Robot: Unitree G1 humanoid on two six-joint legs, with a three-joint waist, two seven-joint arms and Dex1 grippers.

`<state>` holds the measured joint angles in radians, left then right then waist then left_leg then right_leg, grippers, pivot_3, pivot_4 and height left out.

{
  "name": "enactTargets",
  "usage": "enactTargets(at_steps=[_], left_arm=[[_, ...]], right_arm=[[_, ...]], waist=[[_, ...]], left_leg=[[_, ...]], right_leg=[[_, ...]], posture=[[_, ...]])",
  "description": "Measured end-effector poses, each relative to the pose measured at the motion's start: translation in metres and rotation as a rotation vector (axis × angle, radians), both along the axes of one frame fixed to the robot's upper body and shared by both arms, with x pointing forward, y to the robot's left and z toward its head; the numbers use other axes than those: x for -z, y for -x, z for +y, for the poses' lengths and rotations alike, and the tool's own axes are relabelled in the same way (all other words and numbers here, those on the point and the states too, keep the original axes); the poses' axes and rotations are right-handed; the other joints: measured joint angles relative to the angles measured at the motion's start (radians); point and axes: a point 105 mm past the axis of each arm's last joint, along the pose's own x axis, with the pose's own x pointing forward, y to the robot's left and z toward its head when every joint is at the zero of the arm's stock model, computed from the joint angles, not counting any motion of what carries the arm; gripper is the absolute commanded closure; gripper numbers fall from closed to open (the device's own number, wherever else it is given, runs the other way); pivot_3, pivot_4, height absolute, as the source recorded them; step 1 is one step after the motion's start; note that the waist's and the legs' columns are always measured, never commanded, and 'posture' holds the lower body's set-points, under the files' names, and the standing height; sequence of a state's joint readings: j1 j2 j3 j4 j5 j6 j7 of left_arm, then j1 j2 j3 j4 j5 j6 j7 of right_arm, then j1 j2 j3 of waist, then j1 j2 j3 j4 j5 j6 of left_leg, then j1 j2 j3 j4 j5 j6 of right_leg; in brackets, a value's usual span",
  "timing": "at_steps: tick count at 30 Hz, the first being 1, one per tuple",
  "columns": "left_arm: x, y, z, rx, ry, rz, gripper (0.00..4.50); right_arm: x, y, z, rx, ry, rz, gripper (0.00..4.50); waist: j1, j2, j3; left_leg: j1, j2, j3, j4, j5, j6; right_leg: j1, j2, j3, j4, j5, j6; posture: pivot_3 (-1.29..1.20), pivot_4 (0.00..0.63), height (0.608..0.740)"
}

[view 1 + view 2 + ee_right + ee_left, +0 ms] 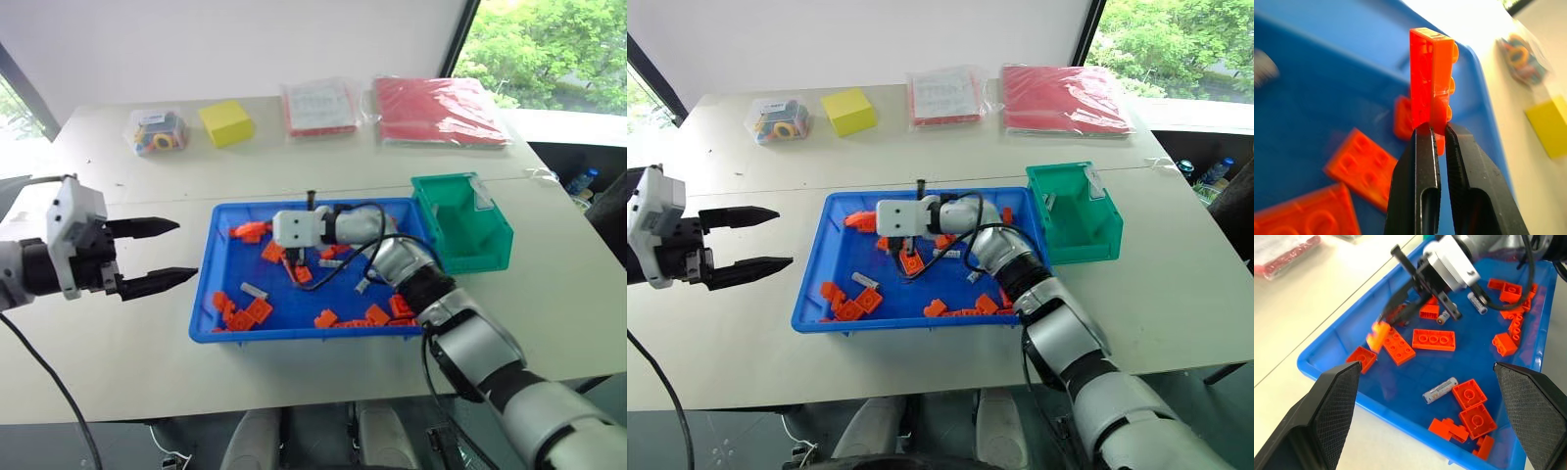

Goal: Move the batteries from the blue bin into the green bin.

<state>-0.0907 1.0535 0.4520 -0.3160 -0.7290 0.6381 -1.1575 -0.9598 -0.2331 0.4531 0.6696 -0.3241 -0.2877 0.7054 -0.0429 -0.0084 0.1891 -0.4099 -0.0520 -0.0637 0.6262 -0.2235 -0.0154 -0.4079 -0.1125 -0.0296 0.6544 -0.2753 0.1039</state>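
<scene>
Over the glossy blue bin (223, 217), the right gripper (1436, 139) pinched a studded orange brick (1431, 81); the left gripper (167, 253) gaped wide beside it.

both eye views sit high on the head, looking forward and down over the whole table (147, 352); the two overlap almost fully, right eye shifted a bit so the blue bin (220, 328) and green bin (470, 255) land further left in it. left wrist view looks from the table's left side toward the right, along the left gripper (1432, 418), medium range, taking in the near-left part of the blue bin (1312, 367) and the right gripper (1422, 296), also seen by the eye views. right wrist view is very close, looking along the right gripper (1437, 134) across the bin floor toward the far-left table corner
</scene>
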Motion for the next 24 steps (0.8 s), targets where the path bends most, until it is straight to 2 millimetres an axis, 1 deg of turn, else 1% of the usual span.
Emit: enactTargets(at_steps=[1,2,4,7,9,11,13,15,17,18,20,24], left_arm=[[0.001,0.0,0.0,0.002,0.0,0.002,0.0],[0.001,0.0,0.0,0.002,0.0,0.002,0.0],[0.0,-0.001,0.0,0.005,0.0,-0.004,0.0],[-0.002,-0.002,-0.001,0.011,0.0,-0.017,0.0],[-0.002,-0.002,-0.002,0.012,0.0,-0.015,0.0],[-0.001,-0.002,-0.002,0.015,0.0,-0.012,0.0],[0.0,-0.001,-0.002,0.019,0.001,-0.006,0.0],[0.001,0.0,-0.002,0.023,0.0,0.001,0.0],[0.002,0.001,-0.003,0.026,-0.001,0.005,0.0],[0.002,0.001,-0.003,0.029,-0.001,0.005,0.0],[0.002,0.002,-0.004,0.031,-0.001,0.007,0.0],[0.003,0.002,-0.004,0.038,-0.001,0.015,0.0]], right_arm=[[0.001,-0.005,-0.007,0.026,0.011,-0.01,2.92],[0.003,-0.008,-0.014,0.049,0.016,-0.011,2.35],[0.004,-0.01,-0.017,0.057,0.022,-0.018,1.34],[0.005,-0.005,-0.017,0.047,-0.009,0.035,1.34],[0.005,0.006,-0.015,0.021,-0.045,0.117,1.34],[0.0,0.018,-0.011,-0.007,-0.084,0.201,1.34],[-0.013,0.029,-0.008,-0.007,-0.138,0.289,1.34],[-0.032,0.04,-0.007,0.012,-0.198,0.39,1.34],[-0.042,0.051,-0.006,0.028,-0.231,0.489,1.34],[-0.04,0.058,-0.006,0.053,-0.23,0.581,1.34],[-0.034,0.071,-0.004,0.077,-0.208,0.706,1.34],[-0.015,0.089,0.0,0.13,-0.135,0.875,1.34]], waist=[[0.0,0.0,0.0],[0.0,0.0,0.0],[-0.004,0.0,0.0],[-0.003,0.0,0.0],[0.0,0.0,0.0],[0.001,0.0,0.0],[0.002,0.0,0.0],[0.002,0.0,0.0],[0.003,0.0,0.0],[0.004,0.0,0.0],[0.004,0.0,0.0],[0.003,0.0,0.0]], left_leg=[[0.0,0.0,0.0,0.0,0.0,0.0],[0.0,0.0,0.0,0.0,0.0,0.0],[0.0,0.0,0.0,-0.001,0.0,0.0],[0.0,0.002,0.001,-0.001,0.0,0.0],[0.0,0.002,0.0,-0.001,0.0,0.0],[0.0,0.002,0.001,0.0,0.0,0.0],[0.0,0.002,0.001,0.0,0.0,0.0],[0.0,0.002,0.0,0.0,0.0,0.0],[0.0,0.002,0.0,0.0,0.0,0.001],[0.0,0.002,0.0,0.0,0.0,0.001],[0.0,0.002,0.0,0.0,0.0,0.001],[0.0,0.002,0.0,0.0,0.0,0.001]], right_leg=[[0.0,0.0,0.0,0.0,0.0,0.0],[0.0,0.0,0.0,0.0,0.0,0.0],[-0.001,0.0,0.0,0.0,0.0,0.0],[-0.001,0.001,0.0,0.0,0.0,0.0],[0.0,0.001,0.0,0.0,0.0,0.0],[0.0,0.001,0.0,0.0,0.0,0.0],[0.0,0.001,0.0,0.0,0.0,0.0],[0.0,0.001,0.0,0.0,0.0,0.0],[0.0,0.001,0.0,0.0,0.0,0.0],[0.0,0.001,0.0,0.0,0.0,0.0],[0.0,0.0,0.0,0.0,0.0,0.0],[0.0,-0.001,0.0,0.0,0.0,0.0]], posture=[[0.0,0.15,0.736],[0.0,0.15,0.736],[0.0,0.15,0.736],[0.0,0.15,0.736],[0.0,0.15,0.736],[0.0,0.15,0.736],[0.0,0.15,0.736],[0.0,0.15,0.736],[0.0,0.15,0.736],[0.0,0.15,0.736],[0.0,0.15,0.736],[0.0,0.15,0.736]])
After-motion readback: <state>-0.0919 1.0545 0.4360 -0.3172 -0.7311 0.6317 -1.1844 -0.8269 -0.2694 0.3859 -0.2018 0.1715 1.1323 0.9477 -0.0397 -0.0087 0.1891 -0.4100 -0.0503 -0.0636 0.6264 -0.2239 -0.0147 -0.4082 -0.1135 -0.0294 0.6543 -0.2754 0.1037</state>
